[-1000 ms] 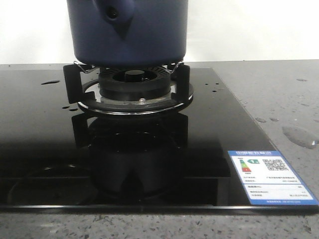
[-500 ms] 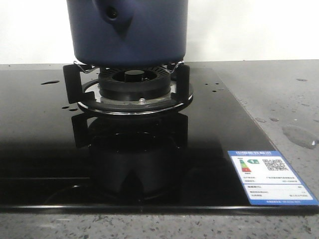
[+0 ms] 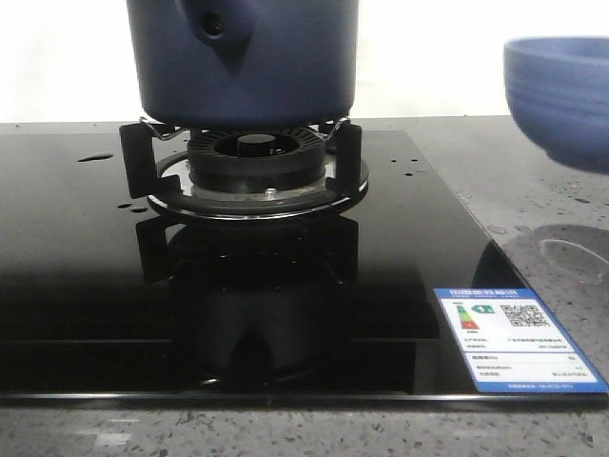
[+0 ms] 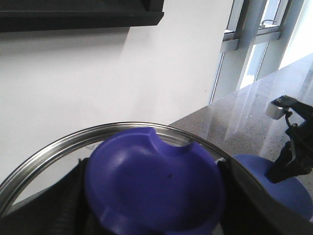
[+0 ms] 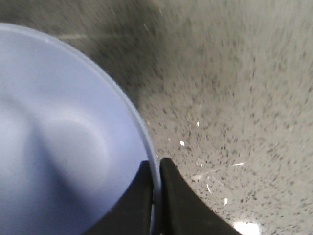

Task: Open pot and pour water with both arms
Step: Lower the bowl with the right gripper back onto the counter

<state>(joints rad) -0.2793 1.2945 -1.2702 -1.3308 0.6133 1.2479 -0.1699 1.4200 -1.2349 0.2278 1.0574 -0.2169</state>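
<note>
The dark navy pot (image 3: 244, 59) stands on the gas burner (image 3: 255, 169) at the middle of the front view; its top is cut off by the frame. My left gripper (image 4: 154, 196) is shut on the blue knob (image 4: 154, 181) of the glass lid (image 4: 58, 147) with a steel rim and holds it up in the air. My right gripper (image 5: 157, 196) is shut on the rim of a light blue bowl (image 5: 58, 147), which hangs above the counter at the right (image 3: 561, 95). Water shows as a puddle (image 3: 571, 257) and drops (image 3: 95, 157).
The black glass cooktop (image 3: 86, 276) fills the middle, with an energy label (image 3: 514, 338) at its front right corner. Speckled grey counter (image 3: 561, 190) lies to the right. A white wall runs behind, and windows (image 4: 254, 39) show in the left wrist view.
The light blue bowl has come into the front view from the right, and its shadow now falls on the counter over the puddle. The pot has not moved.
</note>
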